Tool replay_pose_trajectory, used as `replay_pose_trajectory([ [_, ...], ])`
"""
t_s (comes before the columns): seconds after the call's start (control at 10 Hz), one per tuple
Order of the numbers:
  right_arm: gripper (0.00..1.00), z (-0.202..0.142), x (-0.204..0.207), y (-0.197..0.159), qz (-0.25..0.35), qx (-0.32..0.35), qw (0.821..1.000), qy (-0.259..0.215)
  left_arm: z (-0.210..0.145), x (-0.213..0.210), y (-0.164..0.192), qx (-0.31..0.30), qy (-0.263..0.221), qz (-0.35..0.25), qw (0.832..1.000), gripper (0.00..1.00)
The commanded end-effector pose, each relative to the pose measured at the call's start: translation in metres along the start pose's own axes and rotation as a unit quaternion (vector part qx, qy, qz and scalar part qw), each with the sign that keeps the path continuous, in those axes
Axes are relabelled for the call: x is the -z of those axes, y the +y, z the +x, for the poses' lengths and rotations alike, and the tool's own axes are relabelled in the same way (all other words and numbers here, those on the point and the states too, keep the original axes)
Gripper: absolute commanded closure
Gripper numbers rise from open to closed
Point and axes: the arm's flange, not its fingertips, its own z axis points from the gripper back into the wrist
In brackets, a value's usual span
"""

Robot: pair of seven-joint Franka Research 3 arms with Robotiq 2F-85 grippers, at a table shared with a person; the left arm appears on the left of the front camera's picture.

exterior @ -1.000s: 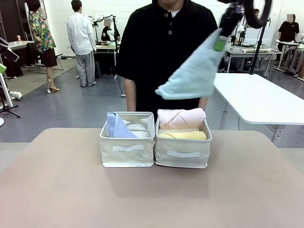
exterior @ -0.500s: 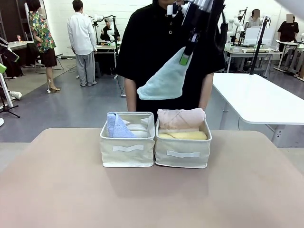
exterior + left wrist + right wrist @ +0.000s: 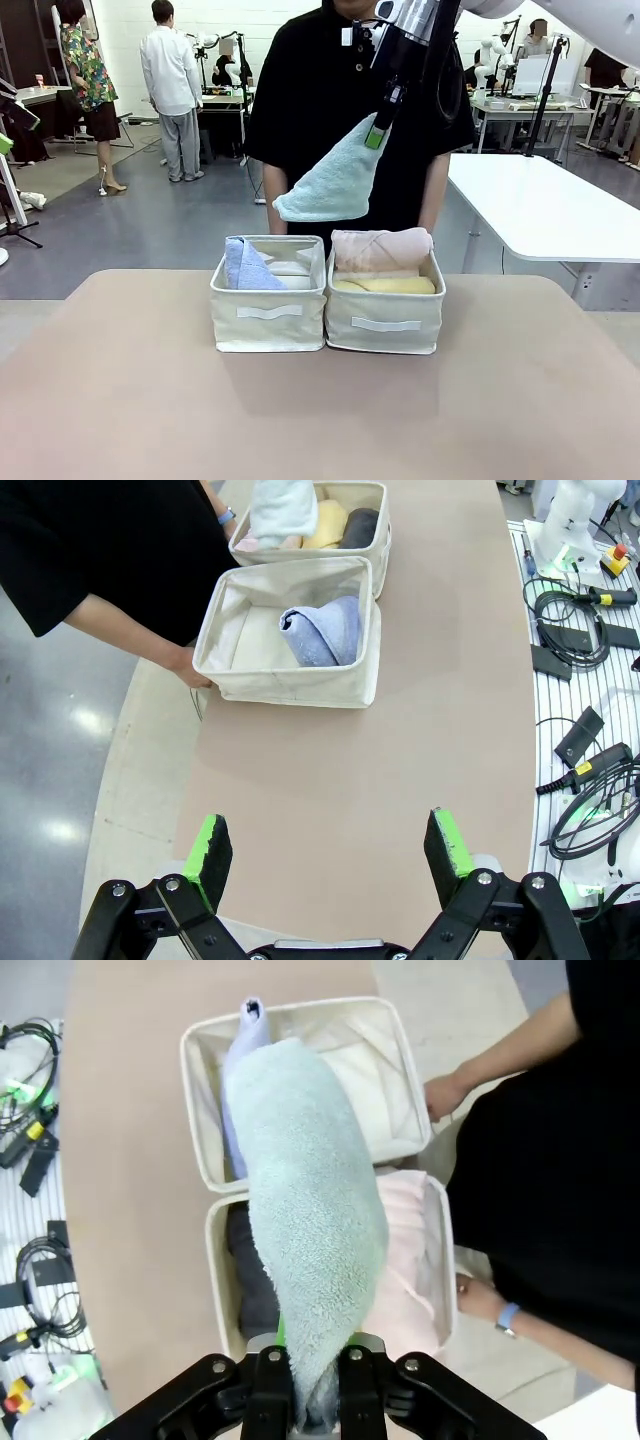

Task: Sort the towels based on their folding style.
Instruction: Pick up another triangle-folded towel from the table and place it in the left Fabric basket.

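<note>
My right gripper (image 3: 378, 122) is shut on one corner of a light teal folded towel (image 3: 330, 182), which hangs high above the two cream bins. In the right wrist view the teal towel (image 3: 315, 1210) dangles from the right gripper (image 3: 313, 1365) over both bins. The left bin (image 3: 268, 312) holds a periwinkle-blue folded towel (image 3: 245, 266). The right bin (image 3: 385, 322) holds a pink roll (image 3: 381, 249) on a yellow roll (image 3: 386, 285), with a dark grey roll (image 3: 250, 1280) beside them. My left gripper (image 3: 328, 848) hangs open over bare table, well short of the blue towel (image 3: 322, 630).
A person in black stands at the far edge, with a hand (image 3: 186, 666) on the blue towel's bin and another hand (image 3: 478, 1298) by the other bin. The tan table (image 3: 320, 420) is bare in front of the bins. Cables (image 3: 590, 780) lie beside the table.
My right gripper has carried the teal towel leftwards and a little down, from the upper right to a spot above the bins. The left gripper and the bins have stayed put.
</note>
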Motion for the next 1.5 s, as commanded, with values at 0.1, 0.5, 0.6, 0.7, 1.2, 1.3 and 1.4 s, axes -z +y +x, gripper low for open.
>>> replay_pose_trajectory([
  [0.1, 0.85, 0.000, -0.004, 0.000, -0.009, 0.002, 1.000, 0.002, 0.000, -0.001, -0.001, 0.003, -0.005, 0.000, 1.000, 0.00],
  [0.5, 0.85, 0.066, 0.022, 0.007, -0.033, 0.022, 0.999, -0.015, 0.000, -0.001, -0.001, 0.003, -0.005, 0.000, 1.000, 0.00],
  [0.6, 0.85, 0.078, 0.030, 0.006, -0.043, 0.030, 0.999, -0.008, 0.000, -0.001, -0.001, 0.003, -0.005, 0.000, 1.000, 0.00],
  [0.7, 0.85, 0.087, 0.041, 0.002, -0.053, 0.037, 0.998, 0.005, 0.000, -0.001, -0.001, 0.003, -0.005, 0.000, 1.000, 0.00],
  [1.2, 0.85, 0.109, 0.096, -0.013, -0.094, 0.060, 0.993, 0.046, 0.000, -0.001, -0.001, 0.003, -0.005, 0.000, 1.000, 0.00],
  [1.3, 0.85, 0.111, 0.105, -0.016, -0.089, 0.058, 0.993, 0.054, 0.000, -0.001, -0.001, 0.003, -0.005, 0.000, 1.000, 0.00],
  [1.4, 0.85, 0.111, 0.115, -0.018, -0.074, 0.055, 0.994, 0.056, 0.000, -0.001, -0.001, 0.003, -0.005, 0.000, 1.000, 0.00],
])
